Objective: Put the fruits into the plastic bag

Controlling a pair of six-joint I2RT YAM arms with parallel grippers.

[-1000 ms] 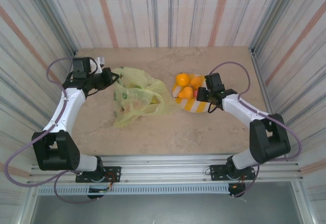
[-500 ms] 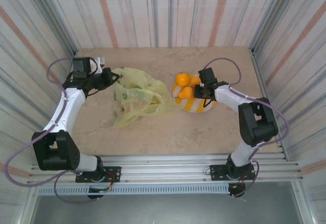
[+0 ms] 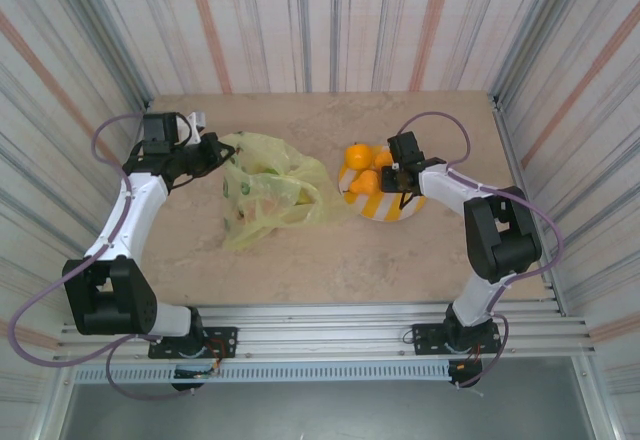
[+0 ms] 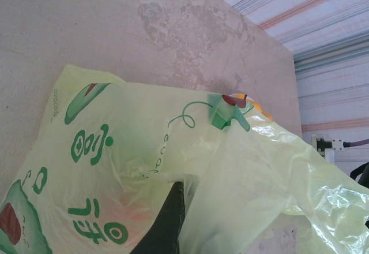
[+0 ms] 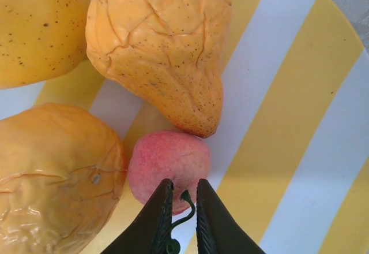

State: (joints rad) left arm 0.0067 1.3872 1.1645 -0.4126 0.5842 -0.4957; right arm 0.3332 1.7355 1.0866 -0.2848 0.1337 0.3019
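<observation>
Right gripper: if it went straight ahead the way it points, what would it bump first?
Probably the pink fruit, lying on the striped plate right in front of the right gripper and its nearly closed jaws; it may already be touching.

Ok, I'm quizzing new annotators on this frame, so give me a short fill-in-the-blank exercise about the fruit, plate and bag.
The pink fruit lies on a plate striped white and ___.
The fingertips of the right gripper flank the pink fruit's thin green ___.
In the top view, the plastic bag lies ___ of the plate.
Missing words: yellow; stem; left.
</observation>
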